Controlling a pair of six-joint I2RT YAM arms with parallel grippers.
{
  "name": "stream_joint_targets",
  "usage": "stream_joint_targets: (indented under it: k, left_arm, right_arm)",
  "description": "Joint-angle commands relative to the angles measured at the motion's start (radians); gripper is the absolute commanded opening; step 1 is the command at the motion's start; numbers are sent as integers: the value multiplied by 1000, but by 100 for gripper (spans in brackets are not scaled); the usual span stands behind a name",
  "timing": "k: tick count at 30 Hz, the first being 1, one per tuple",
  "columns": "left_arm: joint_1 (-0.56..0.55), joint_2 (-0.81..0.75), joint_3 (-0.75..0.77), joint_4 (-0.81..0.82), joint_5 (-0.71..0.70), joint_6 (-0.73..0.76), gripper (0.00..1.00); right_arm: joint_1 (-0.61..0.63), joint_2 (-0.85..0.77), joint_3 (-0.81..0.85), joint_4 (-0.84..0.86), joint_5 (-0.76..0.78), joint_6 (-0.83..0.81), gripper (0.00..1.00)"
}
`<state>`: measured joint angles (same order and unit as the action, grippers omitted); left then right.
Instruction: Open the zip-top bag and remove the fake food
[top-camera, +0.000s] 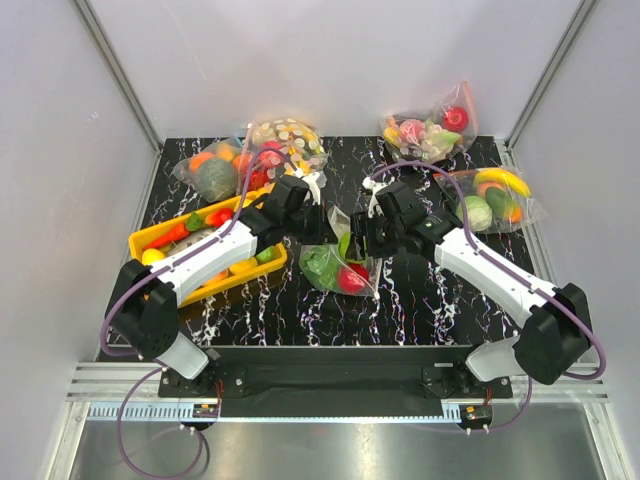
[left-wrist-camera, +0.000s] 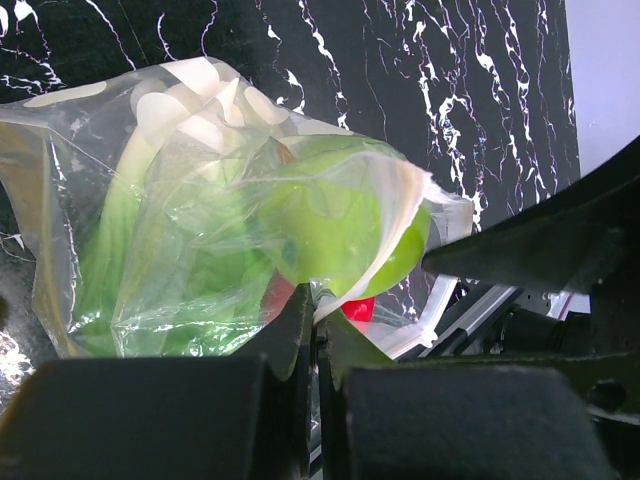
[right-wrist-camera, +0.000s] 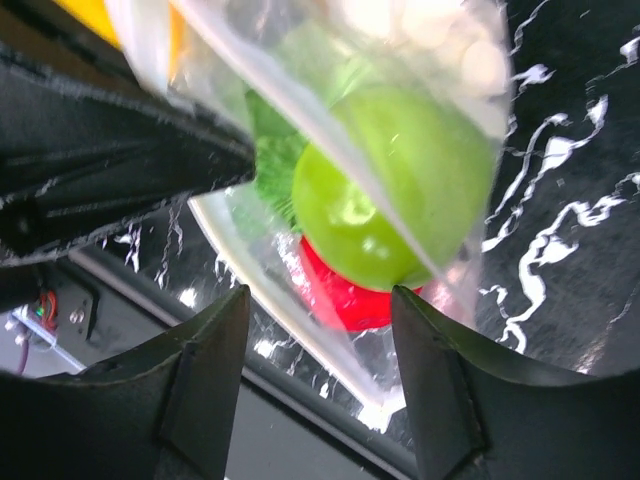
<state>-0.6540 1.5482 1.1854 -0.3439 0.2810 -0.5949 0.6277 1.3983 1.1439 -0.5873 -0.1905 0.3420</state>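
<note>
**Left gripper** (left-wrist-camera: 318, 318): closed, its fingertips pinching a fold of film at the edge of the zip-top bag (top-camera: 342, 262). **Right gripper** (right-wrist-camera: 320, 325): jaws wide apart and holding nothing, its two fingers straddling what we take to be the bag's white zip strip (right-wrist-camera: 285, 320).

We find the bag at mid-table, directly between the two grippers, which are about equally near to it. In the top view its long axis runs roughly from far to near. Inside we note the lettuce (left-wrist-camera: 140, 260), the green apple (left-wrist-camera: 340, 225) and the red fruit (right-wrist-camera: 340, 290), with the apple crowding the strip.

We judge that the coming move turns on the right fingers closing on the opposite lip, so that the arms can pull the mouth apart sideways.

A yellow tray (top-camera: 140, 240) lies just to the left. Other filled bags (top-camera: 430, 130) sit along the far edge, well apart from the work. We see nothing standing between the fingers and the bag.
</note>
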Motion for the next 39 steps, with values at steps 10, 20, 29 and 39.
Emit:
stream_joint_targets:
  k: [10,20,29,39]
  left_arm:
    - [-1,16,66,16,27,21,0]
    - [1,27,75,2,37,37,0]
    - [1,46,94,-3,49,38,0]
    - [-1,61,112,-18,56,47,0]
  right_arm:
    - [3,45,0,110,95,5,75]
    - [0,88,17,145,169,0,83]
    - [-25,134,27,208,169,-5,88]
    - [-108,153,25,250,120,-21,91]
